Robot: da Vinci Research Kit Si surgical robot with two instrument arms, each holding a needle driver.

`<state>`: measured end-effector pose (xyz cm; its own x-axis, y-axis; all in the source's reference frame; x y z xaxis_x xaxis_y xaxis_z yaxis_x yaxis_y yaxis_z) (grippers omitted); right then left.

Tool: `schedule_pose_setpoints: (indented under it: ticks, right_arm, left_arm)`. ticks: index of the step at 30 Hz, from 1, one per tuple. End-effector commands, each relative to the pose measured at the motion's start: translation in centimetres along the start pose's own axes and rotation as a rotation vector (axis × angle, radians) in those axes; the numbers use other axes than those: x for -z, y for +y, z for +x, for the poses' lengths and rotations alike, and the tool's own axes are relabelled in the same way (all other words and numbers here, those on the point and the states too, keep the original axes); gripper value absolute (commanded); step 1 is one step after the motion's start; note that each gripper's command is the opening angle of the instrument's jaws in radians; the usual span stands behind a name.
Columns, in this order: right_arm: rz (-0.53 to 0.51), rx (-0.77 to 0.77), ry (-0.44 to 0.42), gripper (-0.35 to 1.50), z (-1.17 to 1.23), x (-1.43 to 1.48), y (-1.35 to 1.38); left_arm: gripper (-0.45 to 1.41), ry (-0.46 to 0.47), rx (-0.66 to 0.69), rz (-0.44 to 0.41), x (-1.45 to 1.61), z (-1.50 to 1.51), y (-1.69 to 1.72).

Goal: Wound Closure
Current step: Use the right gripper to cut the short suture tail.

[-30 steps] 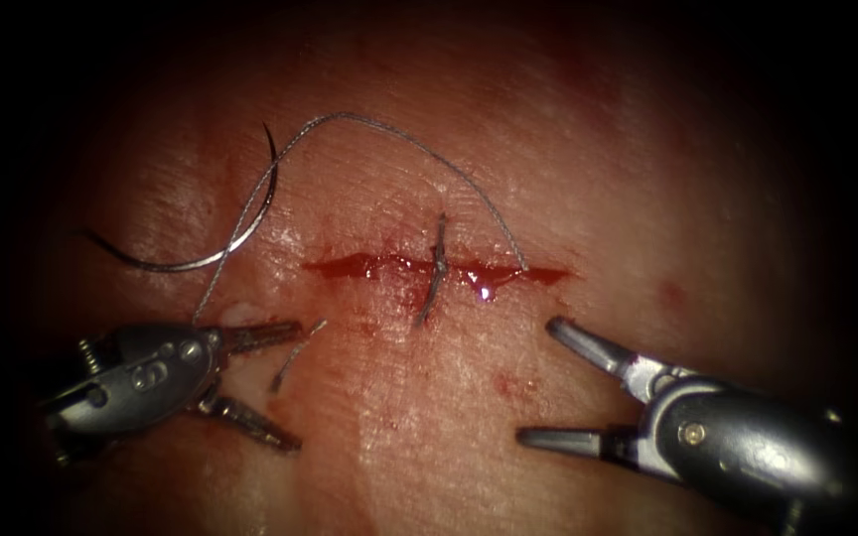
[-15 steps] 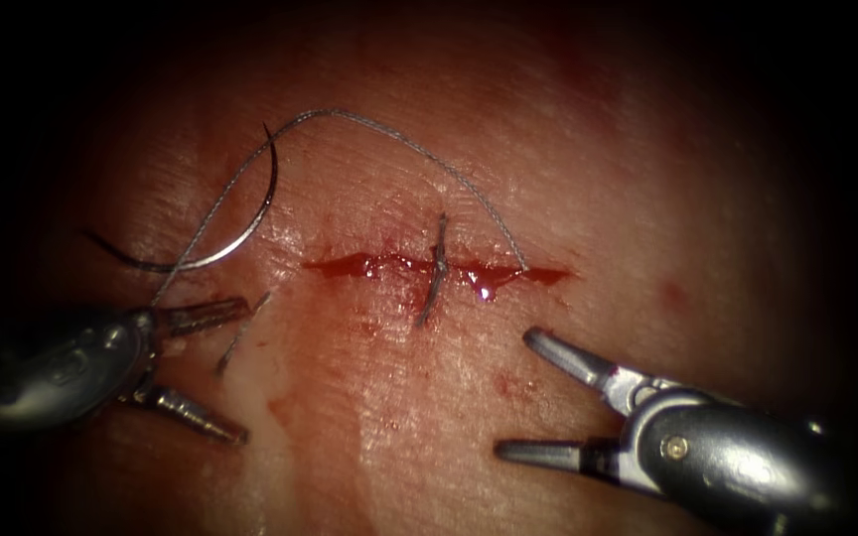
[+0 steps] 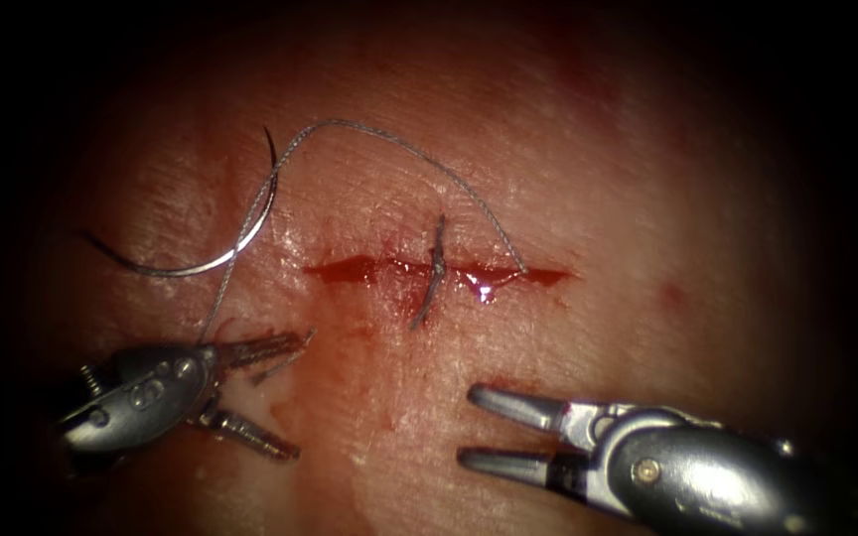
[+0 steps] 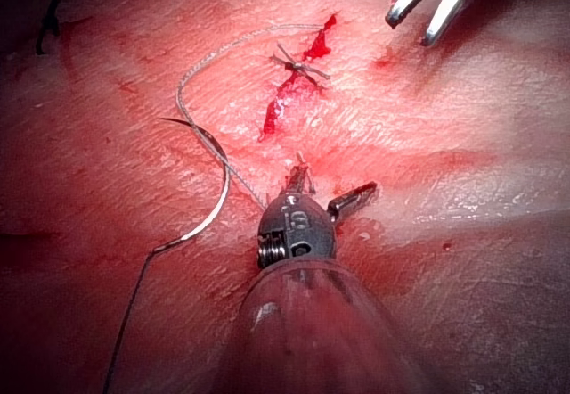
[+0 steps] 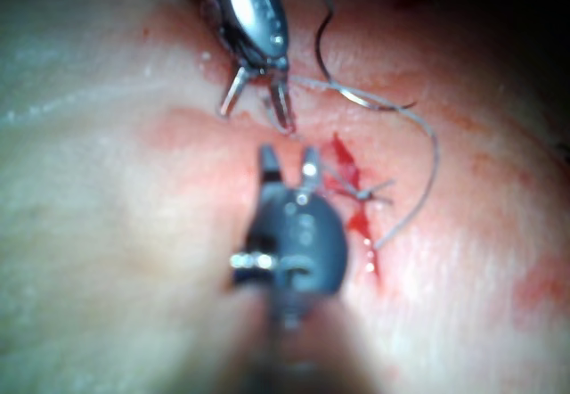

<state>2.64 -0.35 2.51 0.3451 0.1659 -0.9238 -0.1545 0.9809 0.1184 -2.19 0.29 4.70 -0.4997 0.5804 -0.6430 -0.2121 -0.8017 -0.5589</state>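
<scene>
The cut (image 3: 350,268) runs across the tissue (image 3: 598,179), with one tied stitch (image 3: 435,266) over its middle. The curved needle (image 3: 235,243) lies free on the tissue left of the cut, held by neither tool. Thread (image 3: 350,124) rises from the cut's right end, arcs left over the needle and runs down to the base of my left tool's (image 3: 300,397) jaws, which stand open; a short thread end (image 3: 280,369) pokes out beside the upper jaw. My right tool (image 3: 469,427) hovers below the cut, open, holding nothing. The left wrist view shows needle (image 4: 218,202) and left tool (image 4: 336,180).
Red fluid (image 3: 484,290) pools in the cut and stains the tissue below it. In the right wrist view the right tool (image 5: 288,153) faces the left tool (image 5: 256,120) close to the stitch (image 5: 361,193).
The left tool swung left, then came back right and lower, the thread following it. The right tool moved left and down, and its jaws narrowed. The needle stayed in place.
</scene>
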Motion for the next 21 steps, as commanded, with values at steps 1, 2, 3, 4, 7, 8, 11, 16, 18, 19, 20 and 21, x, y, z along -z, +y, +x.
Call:
schedule_pose_setpoints:
  ticks: [1, 2, 3, 4, 7, 8, 11, 16, 18, 19, 20, 21]
  right_arm:
    - [-0.001, -0.002, 0.004, 0.26, 0.00, -0.07, 0.05]
    - [-0.001, -0.002, 0.004, 0.26, 0.00, -0.07, 0.04]
    - [0.000, -0.002, 0.004, 0.26, 0.00, -0.06, 0.04]
    - [0.000, -0.002, 0.004, 0.26, 0.00, -0.06, 0.04]
    - [-0.003, -0.002, 0.003, 0.27, 0.00, -0.06, 0.04]
    - [-0.003, -0.002, 0.003, 0.27, 0.00, -0.06, 0.04]
    - [-0.003, -0.008, 0.003, 0.29, 0.01, -0.07, 0.03]
    - [-0.002, -0.009, 0.001, 0.29, 0.05, -0.14, 0.01]
    - [-0.002, -0.008, 0.001, 0.29, 0.05, -0.14, 0.01]
    - [-0.002, -0.008, 0.001, 0.29, 0.05, -0.14, 0.01]
    - [-0.002, -0.008, 0.001, 0.29, 0.05, -0.15, 0.01]
    - [-0.002, -0.008, 0.001, 0.29, 0.05, -0.15, 0.01]
  left_arm:
    - [0.59, -0.030, -0.006, 0.015, 0.05, -0.05, -0.04]
    - [0.59, -0.038, -0.009, 0.021, 0.13, -0.09, -0.03]
    - [0.59, -0.052, -0.012, 0.040, 0.25, -0.13, -0.04]
    - [0.59, -0.057, -0.014, 0.047, 0.31, -0.15, -0.05]
    - [0.59, -0.077, -0.015, 0.079, 0.55, -0.24, -0.08]
    - [0.59, -0.077, -0.014, 0.083, 0.58, -0.25, -0.08]
    - [0.59, -0.079, -0.006, 0.093, 0.60, -0.23, -0.10]
    - [0.59, -0.043, -0.010, 0.072, 0.35, 0.12, 0.01]
    - [0.59, -0.040, -0.028, 0.062, 0.22, 0.28, 0.06]
    - [0.59, -0.037, -0.030, 0.060, 0.17, 0.33, 0.07]
    - [0.59, -0.033, -0.028, 0.059, 0.14, 0.36, 0.07]
    - [0.59, -0.030, -0.033, 0.055, 0.10, 0.38, 0.07]
